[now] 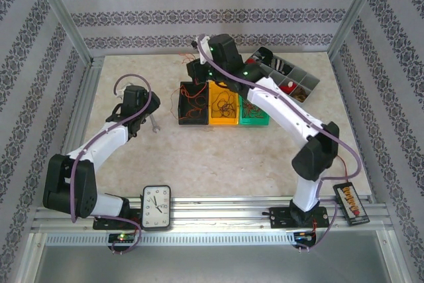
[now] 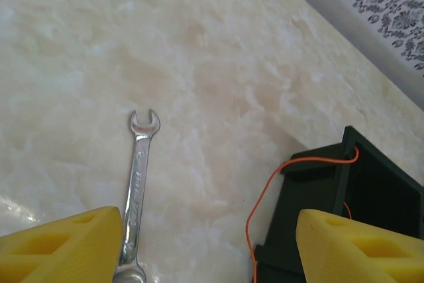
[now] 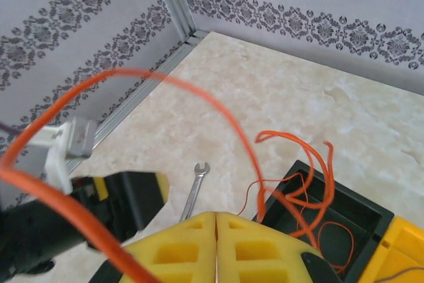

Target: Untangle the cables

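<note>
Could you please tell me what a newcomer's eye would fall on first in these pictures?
Probably the bright orange cable arcing through the air by the shut right end effector, raised near the black bin mid-table. Next, the orange bin and green bin lined up beside it, all holding thin curly wires, and the silver wrench lying on the table by the open left end effector.
</note>
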`<move>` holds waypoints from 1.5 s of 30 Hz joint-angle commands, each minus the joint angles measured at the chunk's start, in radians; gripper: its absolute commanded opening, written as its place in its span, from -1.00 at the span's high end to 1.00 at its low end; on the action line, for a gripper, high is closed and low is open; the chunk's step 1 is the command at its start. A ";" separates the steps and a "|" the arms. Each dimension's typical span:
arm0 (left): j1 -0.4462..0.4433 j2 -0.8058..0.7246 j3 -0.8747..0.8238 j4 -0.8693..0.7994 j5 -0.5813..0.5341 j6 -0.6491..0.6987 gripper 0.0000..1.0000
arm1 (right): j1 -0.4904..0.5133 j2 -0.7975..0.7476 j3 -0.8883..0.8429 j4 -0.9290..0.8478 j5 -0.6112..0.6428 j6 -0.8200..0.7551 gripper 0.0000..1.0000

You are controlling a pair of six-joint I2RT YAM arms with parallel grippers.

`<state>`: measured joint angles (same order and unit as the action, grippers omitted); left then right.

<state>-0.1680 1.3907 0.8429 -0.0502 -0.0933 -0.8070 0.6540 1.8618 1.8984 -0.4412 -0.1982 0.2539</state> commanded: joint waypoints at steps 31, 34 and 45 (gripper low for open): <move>0.017 0.321 0.006 0.433 0.372 -0.046 -0.39 | -0.083 -0.056 -0.307 0.019 0.039 0.151 0.14; 0.023 0.355 -0.004 0.478 0.392 -0.065 -0.39 | -0.090 -0.099 -0.365 0.016 0.060 0.149 0.14; 0.028 0.465 -0.030 0.702 0.441 -0.139 -0.25 | -0.099 -0.156 -0.446 0.018 0.052 0.164 0.14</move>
<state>-0.1501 1.8339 0.8120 0.5549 0.3336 -0.9211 0.5583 1.7527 1.4616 -0.4248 -0.1608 0.3981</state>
